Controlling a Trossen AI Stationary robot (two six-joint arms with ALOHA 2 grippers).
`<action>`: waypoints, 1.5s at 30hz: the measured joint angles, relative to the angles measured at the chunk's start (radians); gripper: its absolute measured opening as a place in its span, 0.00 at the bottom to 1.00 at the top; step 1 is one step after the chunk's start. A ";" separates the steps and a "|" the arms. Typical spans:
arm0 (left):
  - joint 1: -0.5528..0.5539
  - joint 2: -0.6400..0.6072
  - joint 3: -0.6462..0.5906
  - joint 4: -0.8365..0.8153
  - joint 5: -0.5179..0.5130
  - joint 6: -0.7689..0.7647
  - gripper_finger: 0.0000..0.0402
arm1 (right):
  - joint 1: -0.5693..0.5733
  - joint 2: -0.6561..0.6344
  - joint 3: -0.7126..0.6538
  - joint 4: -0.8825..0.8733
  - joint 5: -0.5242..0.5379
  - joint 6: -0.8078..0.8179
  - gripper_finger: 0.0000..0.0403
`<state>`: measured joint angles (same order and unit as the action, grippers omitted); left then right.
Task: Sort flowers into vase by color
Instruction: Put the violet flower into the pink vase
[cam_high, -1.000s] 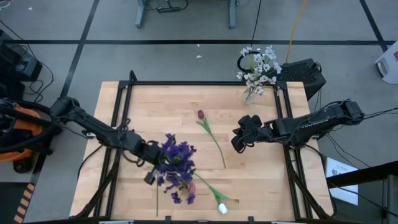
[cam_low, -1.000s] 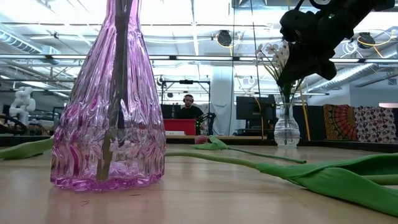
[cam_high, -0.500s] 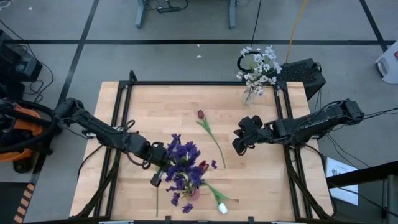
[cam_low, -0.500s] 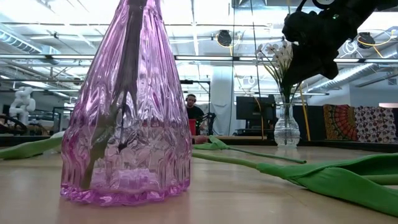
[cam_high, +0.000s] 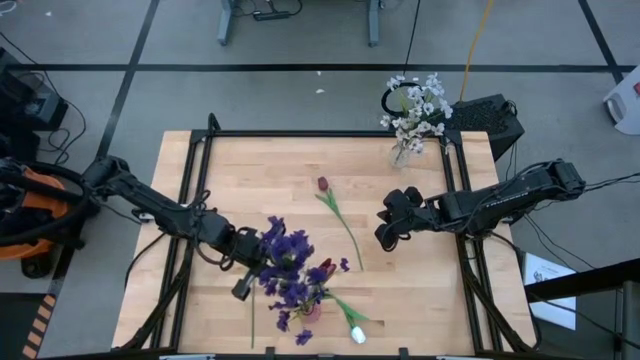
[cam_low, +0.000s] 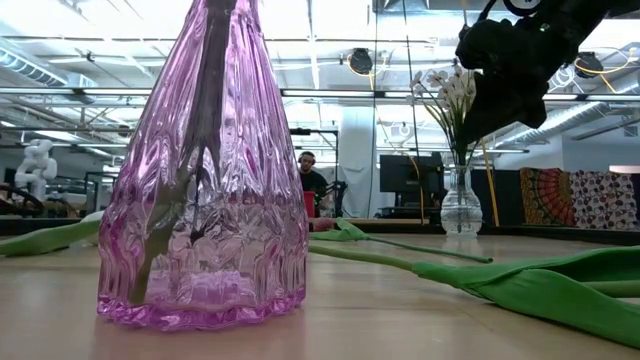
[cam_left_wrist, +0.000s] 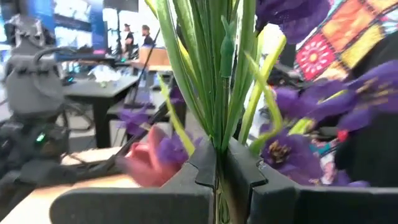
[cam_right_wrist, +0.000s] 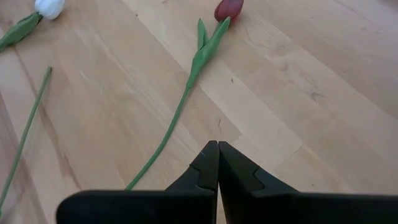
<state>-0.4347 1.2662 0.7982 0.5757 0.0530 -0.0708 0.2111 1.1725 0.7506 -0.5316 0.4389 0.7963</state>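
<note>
The purple flowers (cam_high: 288, 262) form a bunch whose green stems (cam_low: 188, 190) stand inside a pink glass vase (cam_low: 205, 200), which rests on its base near the table's near edge (cam_high: 308, 308). A dark red bud (cam_high: 325, 269) shows among the purple blossoms. My left gripper (cam_high: 250, 273) is shut on this bunch. A red tulip (cam_high: 322, 185) and a white tulip (cam_high: 357, 334) lie flat on the table. White flowers (cam_high: 413, 108) stand in a clear vase (cam_low: 460, 205) at the far right corner. My right gripper (cam_high: 384, 228) is shut and hovers right of the red tulip's stem (cam_right_wrist: 177, 112). My left gripper pinches several green stems (cam_left_wrist: 214, 134) of the purple bunch between its two fingers (cam_left_wrist: 245, 174), just below the blossoms. It comes level from the table's left, across the stems. The stems run up past the fingers, and their lower ends sit in the pink vase.
A bare green stem (cam_high: 252, 325) lies near the near edge, left of the pink vase. Tulip leaves (cam_low: 540, 285) spread across the wood toward the right. Black frame rails (cam_high: 195, 180) run along both sides of the table. A person (cam_low: 306, 172) sits far behind the table.
My left gripper has moved with the purple bunch toward the near edge and the right, then eased back a little to the left. The pink vase has slid along the table toward the near edge, staying upright. A dark red bud now shows among the blossoms.
</note>
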 joint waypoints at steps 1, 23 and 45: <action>-0.001 -0.003 0.000 -0.003 0.008 0.000 0.03 | 0.000 0.000 0.000 0.001 0.000 0.001 0.00; -0.028 0.030 0.000 0.047 0.049 0.001 0.03 | 0.000 0.000 0.000 0.004 0.004 0.003 0.00; -0.037 0.135 -0.001 0.106 0.021 0.008 0.03 | 0.000 0.000 0.000 0.004 0.005 0.026 0.00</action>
<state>-0.4718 1.4008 0.7975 0.6814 0.0742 -0.0630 0.2111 1.1725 0.7506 -0.5278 0.4438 0.8219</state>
